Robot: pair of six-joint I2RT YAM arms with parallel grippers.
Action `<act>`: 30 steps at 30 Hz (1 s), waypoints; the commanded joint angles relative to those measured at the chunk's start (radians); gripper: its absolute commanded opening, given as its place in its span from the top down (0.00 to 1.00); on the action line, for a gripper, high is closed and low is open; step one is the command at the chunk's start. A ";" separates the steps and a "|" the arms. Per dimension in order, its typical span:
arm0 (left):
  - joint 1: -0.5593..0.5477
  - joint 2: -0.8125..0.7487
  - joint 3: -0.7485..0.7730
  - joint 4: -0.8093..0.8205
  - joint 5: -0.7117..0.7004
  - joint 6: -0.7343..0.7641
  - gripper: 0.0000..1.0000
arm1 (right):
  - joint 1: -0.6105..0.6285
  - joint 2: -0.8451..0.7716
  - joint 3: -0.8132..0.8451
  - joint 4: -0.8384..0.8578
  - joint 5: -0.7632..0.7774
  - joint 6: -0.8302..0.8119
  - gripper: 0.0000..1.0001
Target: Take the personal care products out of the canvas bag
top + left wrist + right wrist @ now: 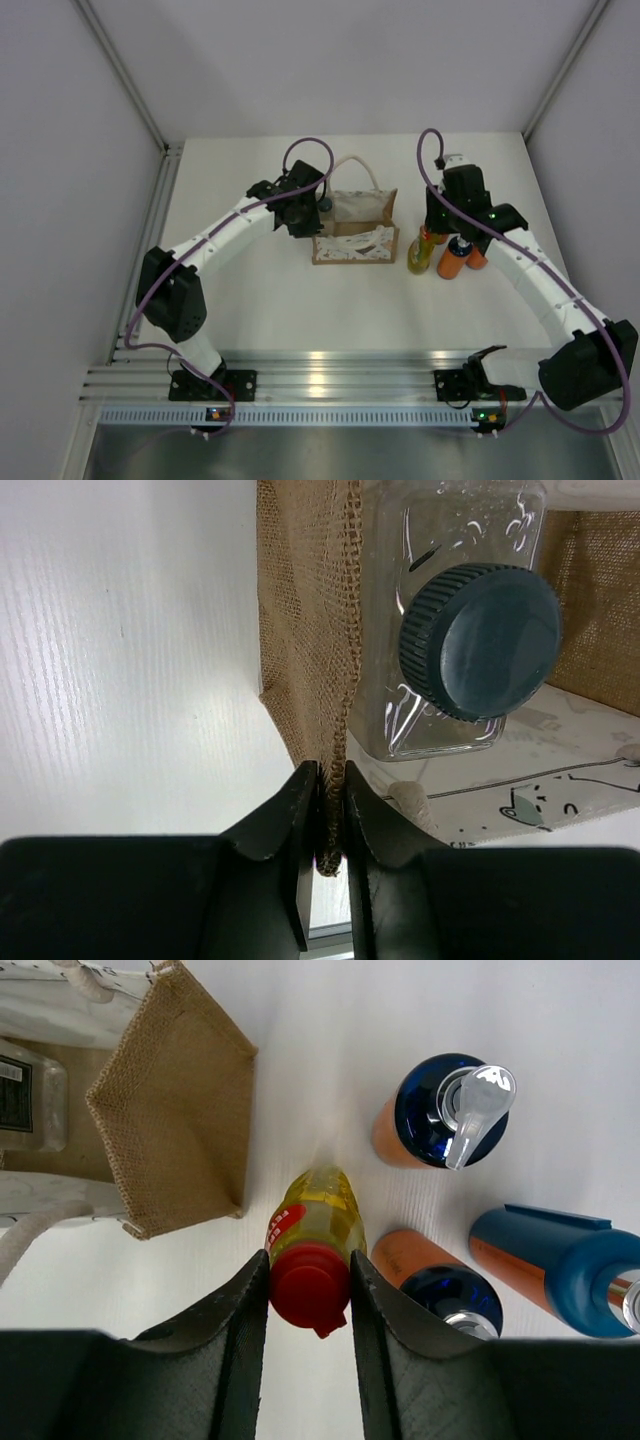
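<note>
Your left end effector [329, 792] is closed on the bag [300, 630], pinching the top edge of its canvas side wall between both fingers. The bag stands on the surface [400, 1020] at mid-table, with its patterned panel facing the arm bases. The clear bottle [450, 630] is inside the bag, dark cap up, just beside the pinched wall.

Your right end effector [310, 1275] grips the yellow-green bottle [312, 1210] by its red cap, one finger against each side. That bottle stands upright on the surface just to the right of the bag and apart from it.

To its right are the orange pump bottle [430, 1110], the second orange bottle [430, 1275] close beside your right finger, and the blue bottle with an orange label [550, 1270], farthest from the bag. All three are out on the surface.
</note>
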 commanded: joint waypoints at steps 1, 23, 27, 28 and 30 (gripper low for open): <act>0.002 -0.057 0.030 -0.022 -0.006 0.014 0.79 | -0.015 -0.038 0.018 0.158 0.001 0.017 0.63; -0.002 -0.166 0.219 -0.060 -0.117 0.163 0.53 | -0.015 -0.137 0.098 0.071 -0.033 0.058 0.41; -0.022 -0.119 0.305 -0.063 -0.101 0.202 0.53 | -0.015 -0.186 0.101 0.040 -0.057 0.104 0.40; -0.033 -0.103 0.318 -0.065 -0.103 0.205 0.53 | -0.013 -0.196 0.102 0.028 -0.065 0.109 0.40; -0.047 -0.057 0.369 -0.089 -0.127 0.188 0.55 | -0.013 -0.219 0.107 0.011 -0.074 0.117 0.40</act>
